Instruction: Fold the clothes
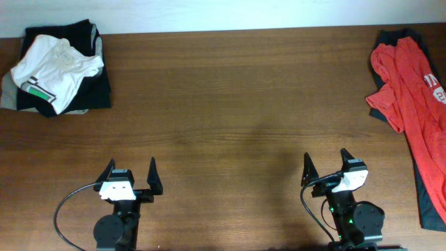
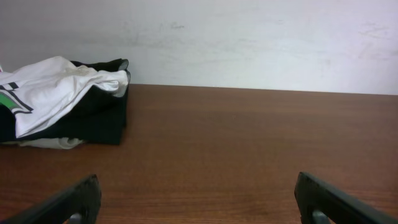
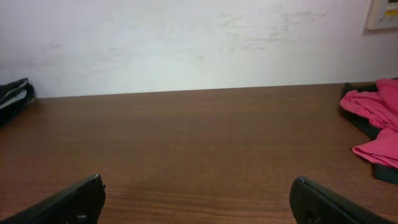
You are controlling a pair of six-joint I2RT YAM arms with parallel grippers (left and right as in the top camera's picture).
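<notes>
Nearest to us are the two pincers, both at the near edge of the table [image 1: 230,104] and well apart from each other. The left pincer [image 1: 131,167] stands wide, its two dark fingers [image 2: 74,202] spread, and it holds nothing. The right pincer [image 1: 325,159] is also wide and empty. Between the fingers of each one we see only bare brown wood, and the same wood lies just in front of them.

Going farther, ahead of the left pincer and clearly to its left, we find the white T-shirt [image 1: 56,66]. It is a loose, wrinkled bundle, well apart from both pincers. It rests on top of a dark pile [image 1: 97,84] of folded cloth near the far edge of the table. Its green-and-black label [image 1: 36,88] shows on the side of the bundle that faces the pincers.

Ahead of the right pincer and far to its right lies a red shirt [image 1: 411,90], spread out and not folded. It lies over a dark garment [image 1: 426,199] whose edge shows beneath it.

Behind the far edge of the table is a pale wall [image 3: 186,43] with faint marks.
</notes>
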